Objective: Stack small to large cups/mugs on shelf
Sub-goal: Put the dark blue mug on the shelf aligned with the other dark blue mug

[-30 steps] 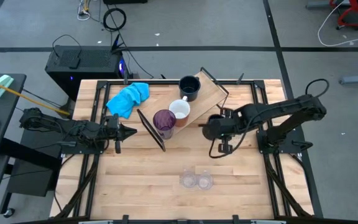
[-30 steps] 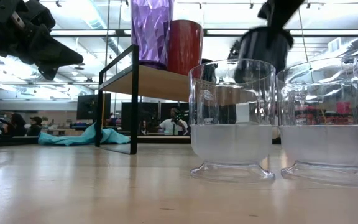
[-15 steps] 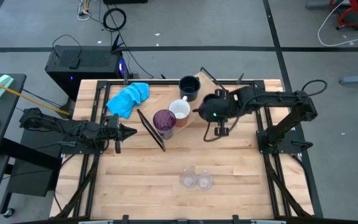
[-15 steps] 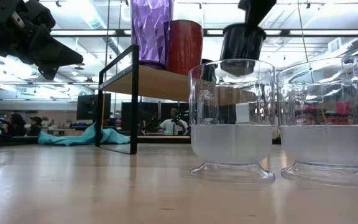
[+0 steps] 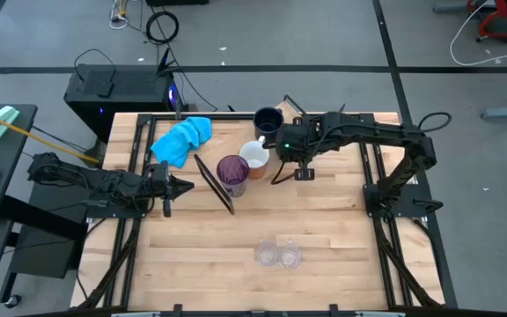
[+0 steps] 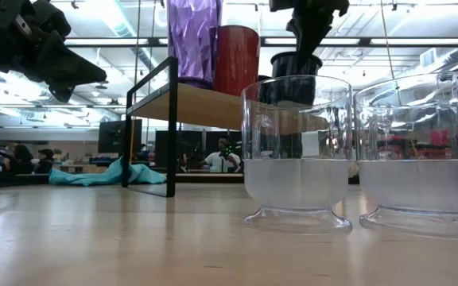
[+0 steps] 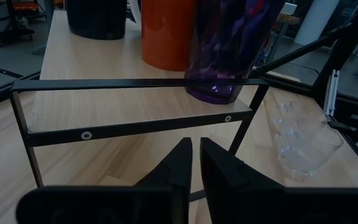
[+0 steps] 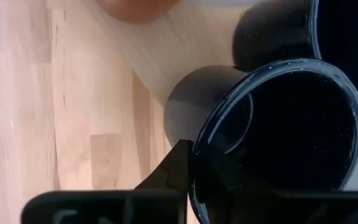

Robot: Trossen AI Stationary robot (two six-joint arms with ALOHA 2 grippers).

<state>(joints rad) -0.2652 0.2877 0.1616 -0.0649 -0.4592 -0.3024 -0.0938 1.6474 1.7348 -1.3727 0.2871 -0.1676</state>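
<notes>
Nearest the low camera stand 2 clear glasses (image 6: 295, 151), untouched. Behind them, the shelf (image 5: 311, 130) carries 1 purple tumbler (image 5: 232, 172), 1 white mug (image 5: 254, 155) and 1 navy mug (image 5: 268, 122). Above it, the right gripper (image 5: 290, 146) is clamped on the rim of a second navy mug (image 8: 263, 130). This mug could hit the first one and tip. Waiting at the table's left, the left gripper (image 7: 192, 160) has its fingers together.

Level with the surface (image 6: 133, 246) we see 2 clear glasses (image 6: 296, 151) side by side up close, behind them the shelf (image 6: 205, 103) carrying the purple tumbler (image 6: 193, 40) and a red-sided mug (image 6: 237, 59), a dark mug (image 6: 295, 75) held above it, and the left gripper (image 6: 74, 67) hanging beside it.
</notes>
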